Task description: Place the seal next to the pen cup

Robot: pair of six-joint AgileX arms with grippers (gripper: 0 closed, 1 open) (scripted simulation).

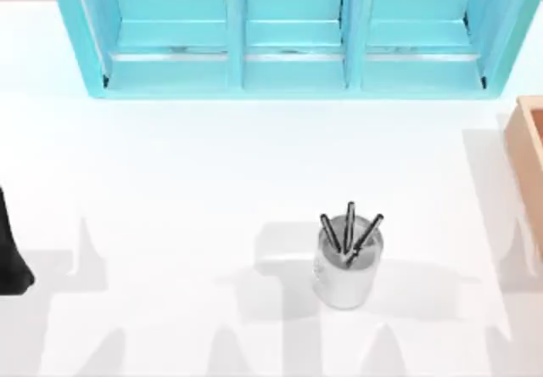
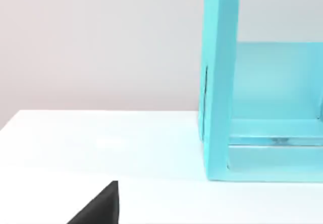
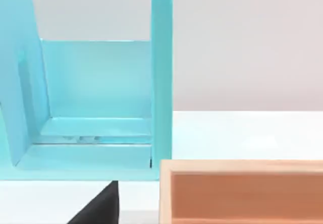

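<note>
With the pen cup [image 1: 348, 258] at lower centre of the top view and gripper states untellable, a careless approach could topple it.

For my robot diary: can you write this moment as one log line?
pen cup: upright, table middle-right, three pens | left arm: parked at left edge | blue shelf: at back | wooden box: right edge

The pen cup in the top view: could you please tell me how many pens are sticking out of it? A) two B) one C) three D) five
C: three dark pens rise from the top of the pen cup, fanned apart, and the cup stands upright on the white table in front of the blue shelf.
</note>
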